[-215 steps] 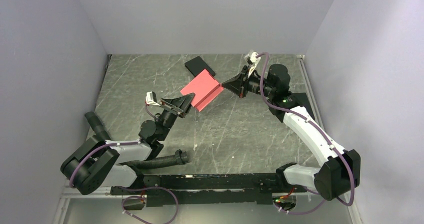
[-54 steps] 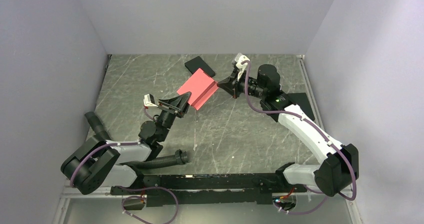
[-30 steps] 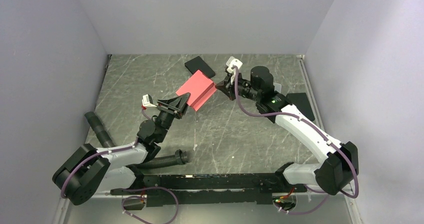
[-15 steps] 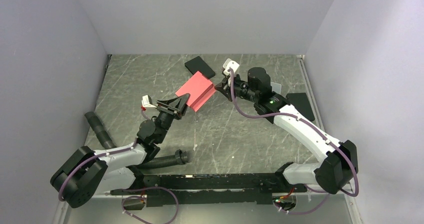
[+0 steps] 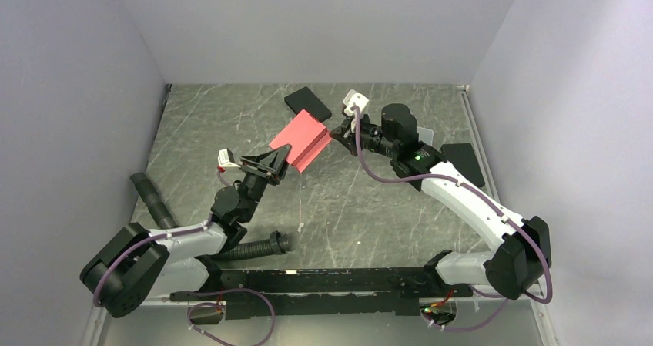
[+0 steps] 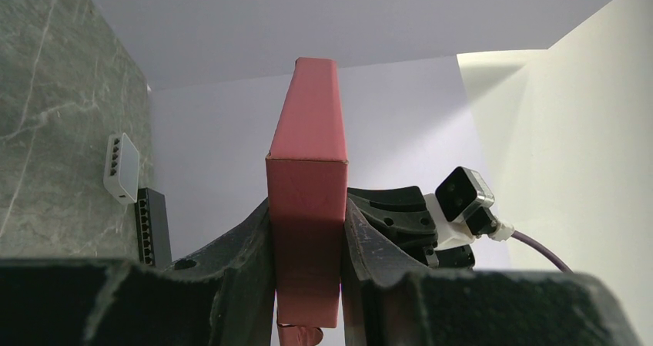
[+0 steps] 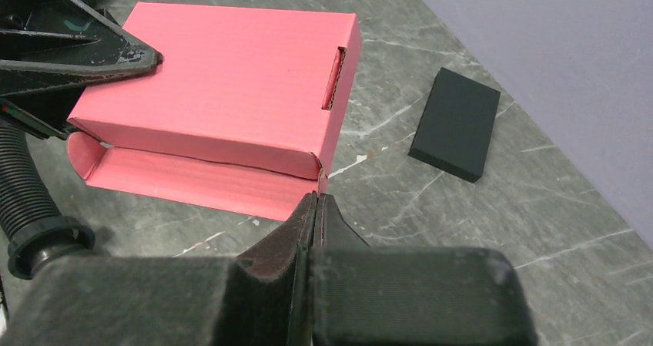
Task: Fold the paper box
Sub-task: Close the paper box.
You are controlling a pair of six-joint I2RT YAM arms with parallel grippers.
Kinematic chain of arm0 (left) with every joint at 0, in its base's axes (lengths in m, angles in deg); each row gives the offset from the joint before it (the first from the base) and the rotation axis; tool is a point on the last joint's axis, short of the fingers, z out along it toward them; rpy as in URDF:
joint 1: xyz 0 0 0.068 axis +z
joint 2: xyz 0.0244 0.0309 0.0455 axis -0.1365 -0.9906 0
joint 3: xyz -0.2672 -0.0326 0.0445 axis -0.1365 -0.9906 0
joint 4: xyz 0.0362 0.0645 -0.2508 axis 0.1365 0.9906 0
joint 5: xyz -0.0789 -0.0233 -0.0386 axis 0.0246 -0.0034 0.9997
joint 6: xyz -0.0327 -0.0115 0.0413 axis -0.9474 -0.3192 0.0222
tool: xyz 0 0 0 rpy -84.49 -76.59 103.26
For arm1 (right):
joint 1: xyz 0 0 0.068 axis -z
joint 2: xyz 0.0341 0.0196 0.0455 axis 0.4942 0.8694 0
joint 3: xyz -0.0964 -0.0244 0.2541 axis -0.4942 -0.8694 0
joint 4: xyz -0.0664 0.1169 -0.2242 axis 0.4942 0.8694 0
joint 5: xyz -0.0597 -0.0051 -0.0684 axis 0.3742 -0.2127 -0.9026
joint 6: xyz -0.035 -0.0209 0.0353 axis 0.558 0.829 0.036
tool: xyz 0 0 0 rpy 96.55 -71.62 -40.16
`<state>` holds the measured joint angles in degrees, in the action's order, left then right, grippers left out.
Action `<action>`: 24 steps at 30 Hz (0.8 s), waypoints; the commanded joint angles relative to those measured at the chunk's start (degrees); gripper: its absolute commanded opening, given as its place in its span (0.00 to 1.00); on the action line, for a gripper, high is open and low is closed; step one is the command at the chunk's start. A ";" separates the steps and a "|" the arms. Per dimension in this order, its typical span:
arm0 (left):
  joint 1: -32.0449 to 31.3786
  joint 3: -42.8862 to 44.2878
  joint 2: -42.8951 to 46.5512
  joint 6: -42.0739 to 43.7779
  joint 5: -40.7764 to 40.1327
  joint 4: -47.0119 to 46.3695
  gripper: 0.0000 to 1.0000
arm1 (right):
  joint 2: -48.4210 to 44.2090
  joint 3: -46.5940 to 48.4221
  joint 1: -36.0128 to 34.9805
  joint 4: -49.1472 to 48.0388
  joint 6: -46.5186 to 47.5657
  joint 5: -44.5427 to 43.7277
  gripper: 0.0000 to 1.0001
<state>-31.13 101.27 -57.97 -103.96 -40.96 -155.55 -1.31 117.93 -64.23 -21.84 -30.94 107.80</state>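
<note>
The paper box (image 5: 302, 139) is pinkish-red, mostly closed, and held tilted above the table. My left gripper (image 5: 279, 161) is shut on its near end; in the left wrist view the box (image 6: 306, 169) stands upright between the two fingers (image 6: 254, 238). A long flap (image 7: 192, 183) hangs open along the box's lower side (image 7: 223, 84). My right gripper (image 5: 333, 134) is shut, and its tips (image 7: 316, 199) touch the corner where that flap meets the box's end. I cannot tell whether cardboard is pinched between them.
A black flat box (image 5: 308, 102) lies on the grey marbled table behind the paper box, also in the right wrist view (image 7: 456, 122). Another black flat thing (image 5: 464, 162) lies at the right edge. A corrugated black hose (image 5: 246, 247) lies by the left arm's base. Walls close in on three sides.
Over several seconds the right gripper has moved left and stayed at the box's corner, and the box has shifted slightly left. In the last half second almost nothing moves.
</note>
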 commanded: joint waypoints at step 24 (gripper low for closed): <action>-1.48 0.38 1.03 -2.46 -0.85 -5.07 0.00 | -0.40 -2.80 -1.30 -5.99 -1.92 6.90 0.00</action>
<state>-31.75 101.23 -57.18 -104.98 -42.71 -155.49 -1.31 116.40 -64.31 -25.73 -30.48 108.34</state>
